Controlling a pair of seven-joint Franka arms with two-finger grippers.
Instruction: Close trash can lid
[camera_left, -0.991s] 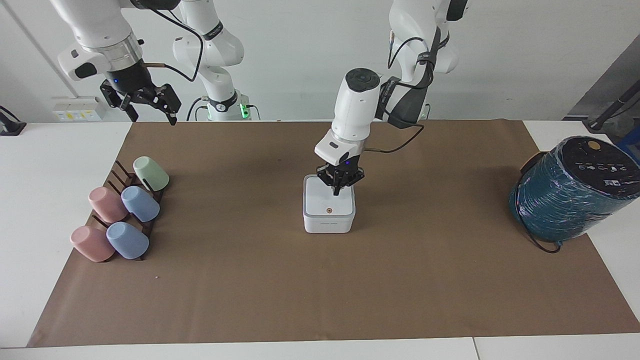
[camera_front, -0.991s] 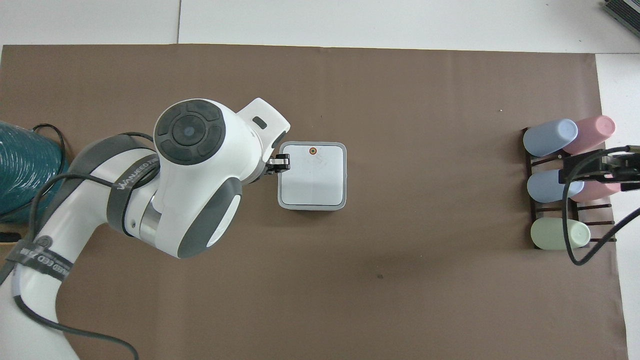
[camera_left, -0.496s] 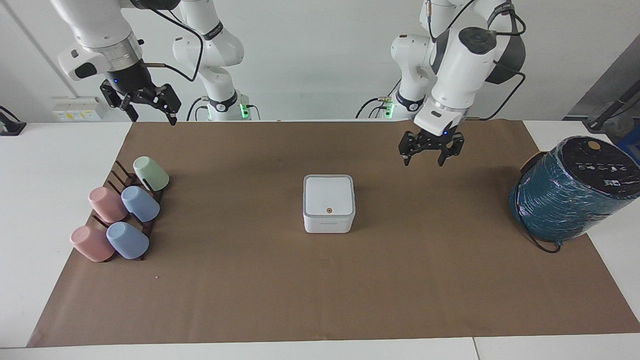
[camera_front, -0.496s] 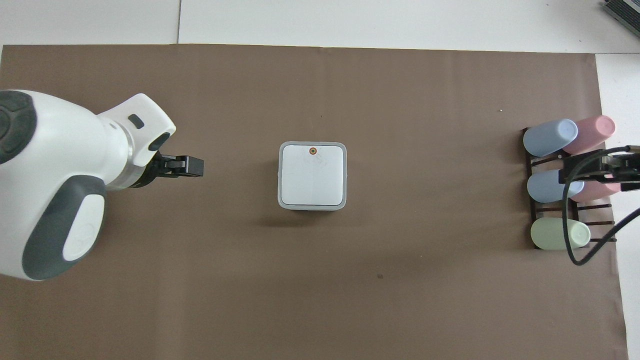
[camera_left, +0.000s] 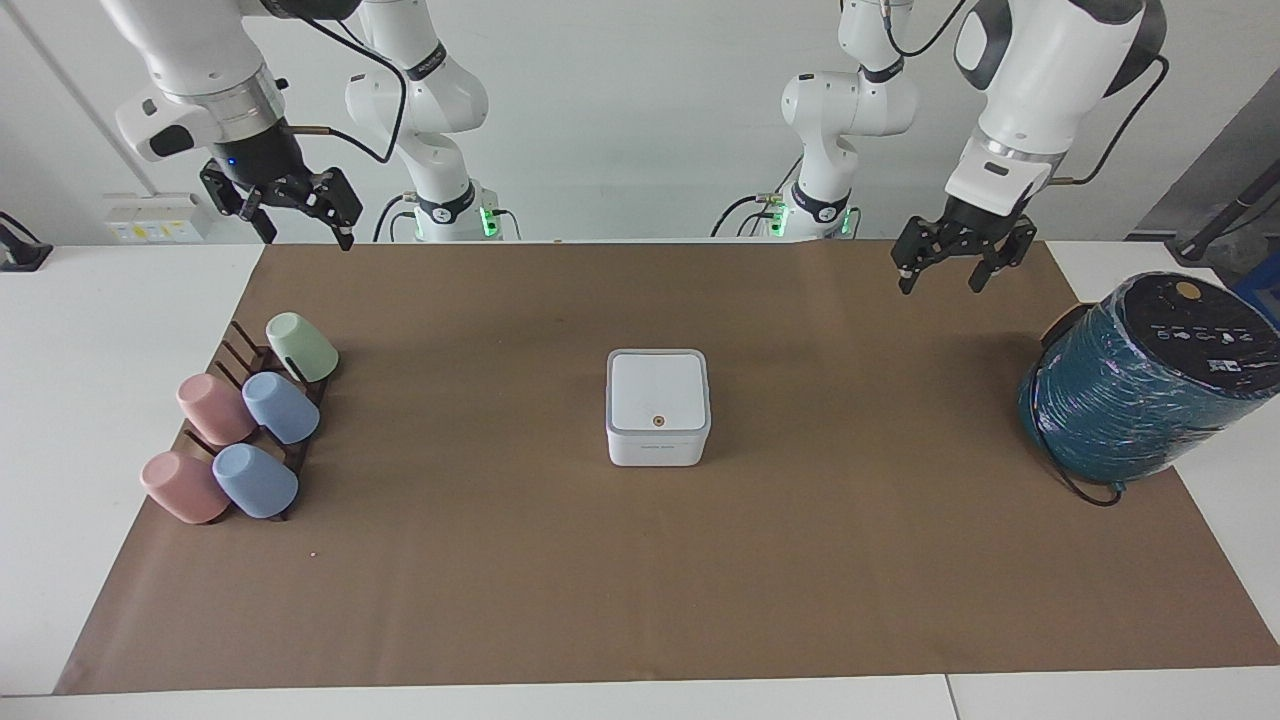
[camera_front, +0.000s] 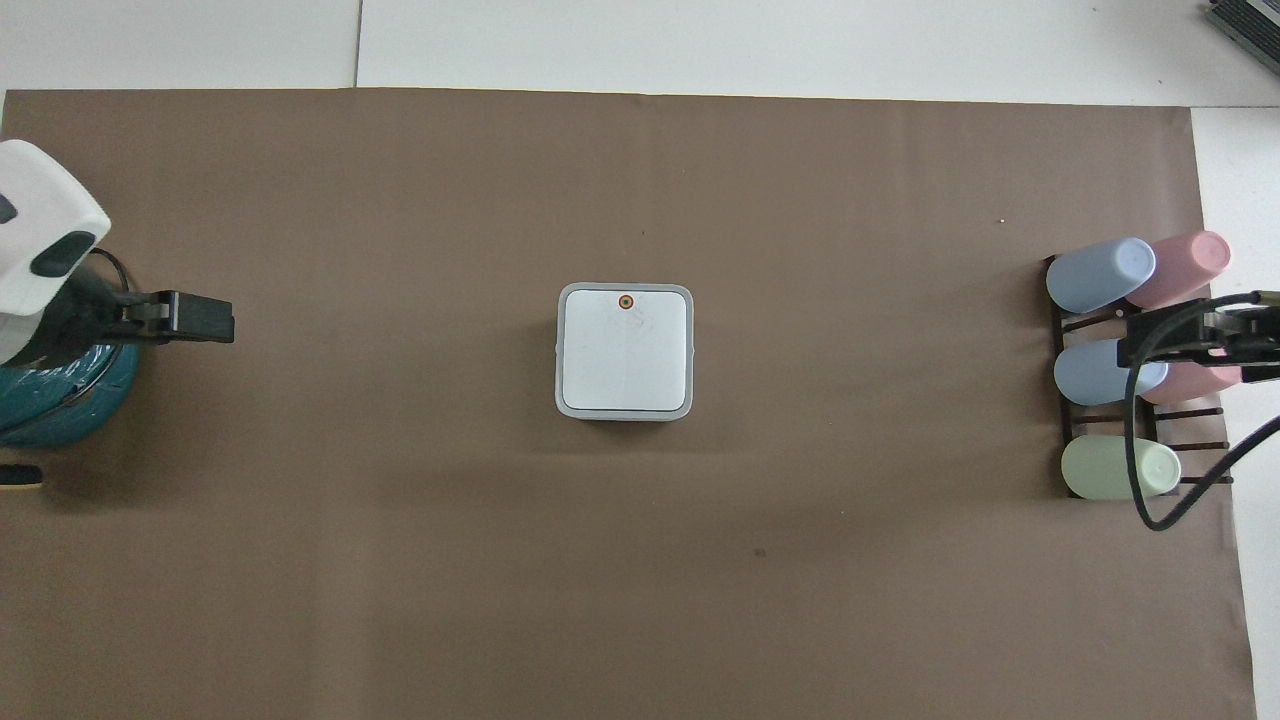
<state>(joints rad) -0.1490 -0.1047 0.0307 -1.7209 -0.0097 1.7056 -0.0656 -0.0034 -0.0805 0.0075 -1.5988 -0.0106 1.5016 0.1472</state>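
The trash can (camera_left: 655, 448) is a small white cube in the middle of the brown mat. Its lid (camera_left: 655, 386) lies flat and shut on top, orange dot up; it shows in the overhead view too (camera_front: 625, 355). My left gripper (camera_left: 940, 283) is open and empty, raised over the mat toward the left arm's end of the table, well apart from the can. It shows in the overhead view (camera_front: 212, 320) beside the teal cylinder. My right gripper (camera_left: 305, 237) is open and empty, and waits raised over the right arm's end.
A large teal wrapped cylinder (camera_left: 1140, 385) stands at the left arm's end of the table. A dark rack (camera_left: 232, 345) with several pastel cups (camera_left: 280, 408) lies at the right arm's end. The brown mat (camera_left: 640, 580) covers most of the table.
My left gripper has lifted off the lid and swung up and away toward the left arm's end, opening as it went. The lid stays flat. The right arm has not moved.
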